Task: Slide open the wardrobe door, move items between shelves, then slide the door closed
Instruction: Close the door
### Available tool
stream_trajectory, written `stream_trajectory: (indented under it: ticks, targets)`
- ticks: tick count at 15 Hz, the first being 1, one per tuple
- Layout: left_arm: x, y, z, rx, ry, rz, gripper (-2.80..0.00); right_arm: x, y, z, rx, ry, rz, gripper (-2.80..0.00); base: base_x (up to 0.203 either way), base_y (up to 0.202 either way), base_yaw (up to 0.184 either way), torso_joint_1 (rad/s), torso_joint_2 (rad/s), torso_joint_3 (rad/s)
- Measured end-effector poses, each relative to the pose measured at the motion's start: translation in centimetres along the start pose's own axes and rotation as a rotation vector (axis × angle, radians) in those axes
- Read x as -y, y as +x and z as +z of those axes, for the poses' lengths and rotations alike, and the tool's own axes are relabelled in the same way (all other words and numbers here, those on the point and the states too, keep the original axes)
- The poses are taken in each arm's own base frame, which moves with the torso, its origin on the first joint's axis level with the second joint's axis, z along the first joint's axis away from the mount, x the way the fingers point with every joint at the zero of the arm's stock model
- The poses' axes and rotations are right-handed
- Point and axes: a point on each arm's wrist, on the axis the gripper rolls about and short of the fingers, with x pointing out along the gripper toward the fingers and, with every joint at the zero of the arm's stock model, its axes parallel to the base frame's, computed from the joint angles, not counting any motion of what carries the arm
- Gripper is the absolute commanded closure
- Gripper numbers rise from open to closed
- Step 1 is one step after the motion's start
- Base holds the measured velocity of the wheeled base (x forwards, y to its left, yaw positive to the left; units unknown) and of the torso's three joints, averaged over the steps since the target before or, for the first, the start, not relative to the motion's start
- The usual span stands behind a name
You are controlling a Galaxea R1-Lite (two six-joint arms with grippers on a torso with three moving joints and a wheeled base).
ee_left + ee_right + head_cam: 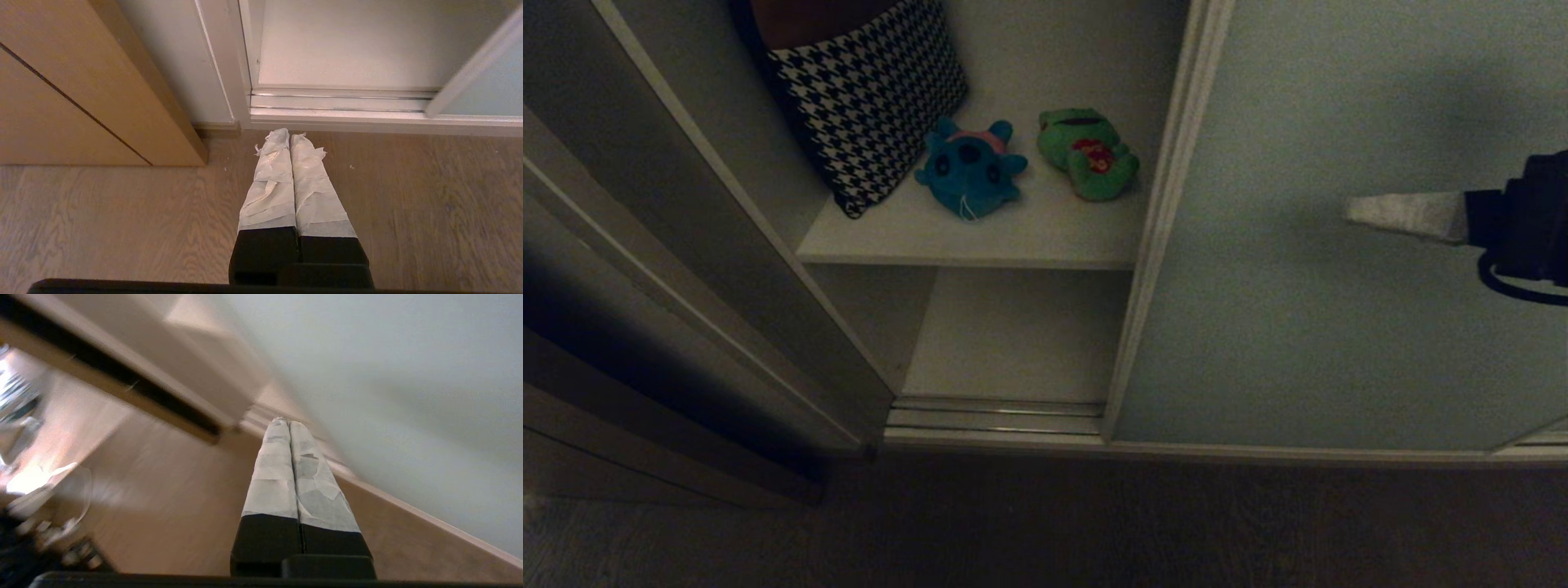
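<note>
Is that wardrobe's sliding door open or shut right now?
Open. The sliding wardrobe door sits off to the right, leaving the shelf with the two plush toys uncovered.

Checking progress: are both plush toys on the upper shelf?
Yes: the teal plush and green plush lie on the upper shelf.

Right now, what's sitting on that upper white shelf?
On the upper shelf: a houndstooth cushion, a blue plush, a green plush. The sliding door hides anything further right.
</note>
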Motion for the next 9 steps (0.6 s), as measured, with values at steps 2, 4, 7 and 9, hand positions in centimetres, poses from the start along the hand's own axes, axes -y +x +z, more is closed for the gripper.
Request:
stream_trajectory:
  ticks: [2,4,7,9]
  targets:
    - [0.0,0.0,0.0,0.000,0.000,0.000,0.00,1.2,-2.0,0.1,0.025,0.003,-0.080,0.00,0.000,0.000,0.000,0.000,0.00,0.000]
    - [0.0,0.0,0.0,0.000,0.000,0.000,0.00,2.7,-4.0,0.1,0.057,0.011,-0.198,0.00,0.000,0.000,0.000,0.000,0.00,0.000]
    - [0.0,0.0,0.0,0.000,0.000,0.000,0.00,4.7,-7.5,-0.5,0.094,0.045,-0.439,0.00,0.000,0.000,0.000,0.000,0.00,0.000]
    - [0.0,0.0,0.0,0.000,0.000,0.000,0.00,5.5,-9.9,-1.5,0.105,0.068,-0.613,0.00,0.000,0.000,0.000,0.000,0.00,0.000]
